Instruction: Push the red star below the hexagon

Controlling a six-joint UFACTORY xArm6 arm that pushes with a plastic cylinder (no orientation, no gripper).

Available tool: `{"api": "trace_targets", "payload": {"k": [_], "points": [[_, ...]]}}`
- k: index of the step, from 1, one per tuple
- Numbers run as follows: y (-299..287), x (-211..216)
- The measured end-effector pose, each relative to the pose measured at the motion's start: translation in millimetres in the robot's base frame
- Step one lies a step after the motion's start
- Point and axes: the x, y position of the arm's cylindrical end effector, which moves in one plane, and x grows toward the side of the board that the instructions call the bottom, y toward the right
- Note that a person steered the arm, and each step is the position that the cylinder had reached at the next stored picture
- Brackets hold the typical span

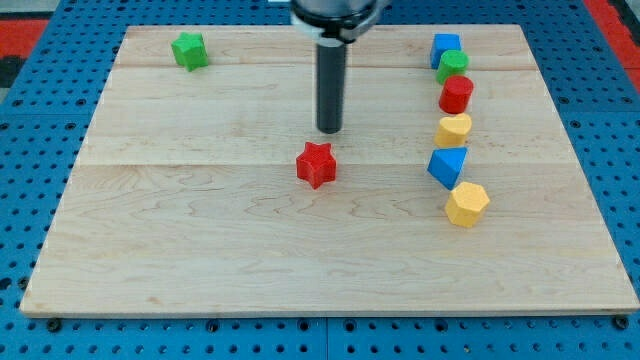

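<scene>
The arm carries no hand, so nothing is held; it ends in a smooth dark rod, and my tip (pixel 330 130) rests on the pale wooden bench (pixel 200 230), free of every block. Just below it, slightly to the view's left and not touching, lies the red star (pixel 316 164), a chunky matte piece near the bench's middle.

Well off to the view's right runs a wavy column of blocks. At its foot sits the yellow hexagon (pixel 466 204), with a blue wedge-shaped block (pixel 447 165) just above it. Then come a rounded yellow block (pixel 453 130), a red cylinder (pixel 456 95), a green block (pixel 452 65) and a blue cube (pixel 445 47) at the top. The star lies level with the blue wedge, left of the hexagon.

Alone in the top left corner sits a green star (pixel 189 49). The bench shows long grain lines and rests on a blue pegboard (pixel 30 120).
</scene>
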Motion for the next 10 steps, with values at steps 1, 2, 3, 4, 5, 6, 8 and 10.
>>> {"api": "trace_targets", "payload": {"k": [1, 2, 3, 4, 5, 6, 8, 10], "points": [[-8, 47], [41, 82], [13, 39], [-5, 45], [-28, 88], [-12, 110], [58, 144], [74, 105]]}}
